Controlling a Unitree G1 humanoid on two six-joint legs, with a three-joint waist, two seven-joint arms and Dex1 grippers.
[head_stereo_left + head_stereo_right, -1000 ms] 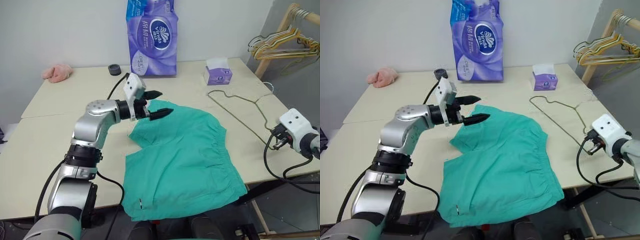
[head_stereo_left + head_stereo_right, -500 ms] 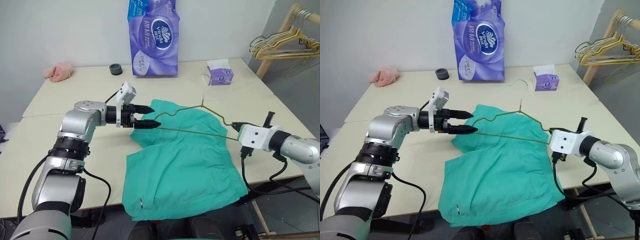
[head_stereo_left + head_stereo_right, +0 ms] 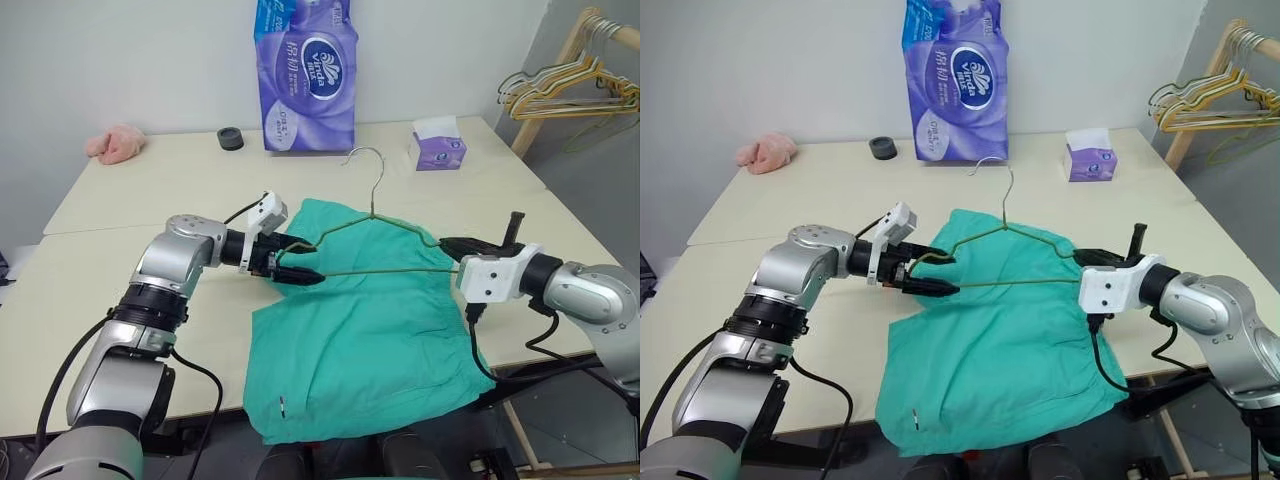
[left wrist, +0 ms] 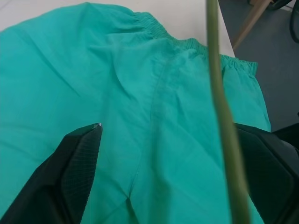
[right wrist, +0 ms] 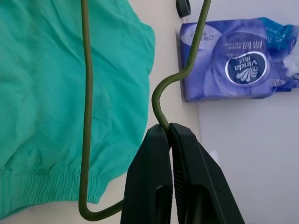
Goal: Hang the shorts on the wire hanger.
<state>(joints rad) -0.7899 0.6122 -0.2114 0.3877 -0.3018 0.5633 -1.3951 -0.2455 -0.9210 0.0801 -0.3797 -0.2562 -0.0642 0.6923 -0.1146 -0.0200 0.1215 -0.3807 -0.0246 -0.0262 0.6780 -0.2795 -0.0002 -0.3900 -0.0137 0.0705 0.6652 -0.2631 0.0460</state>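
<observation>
The teal shorts [image 3: 370,340] lie flat on the table [image 3: 150,190], one edge hanging over its near side. The wire hanger [image 3: 372,195] stands upright above them, hook on top. My right gripper [image 3: 447,243] is shut on the hanger's right end; in the right wrist view its fingers [image 5: 156,154] pinch the wire [image 5: 161,114]. My left gripper [image 3: 303,260] is open low over the shorts' far left part, with the hanger's left end between its fingers. The left wrist view shows the wire [image 4: 219,107] running close to one finger [image 4: 266,154], shorts [image 4: 117,79] beneath.
A purple tissue pack [image 3: 305,70], a small tissue box [image 3: 435,145], a black ring [image 3: 230,138] and a pink cloth [image 3: 115,143] sit along the table's back. A wooden rack with several hangers [image 3: 570,85] stands at the far right.
My right gripper has lifted the hanger off the table, swung it left and stood it upright over the shorts. My left gripper has dropped down, and the hanger's left end now sits between its fingers.
</observation>
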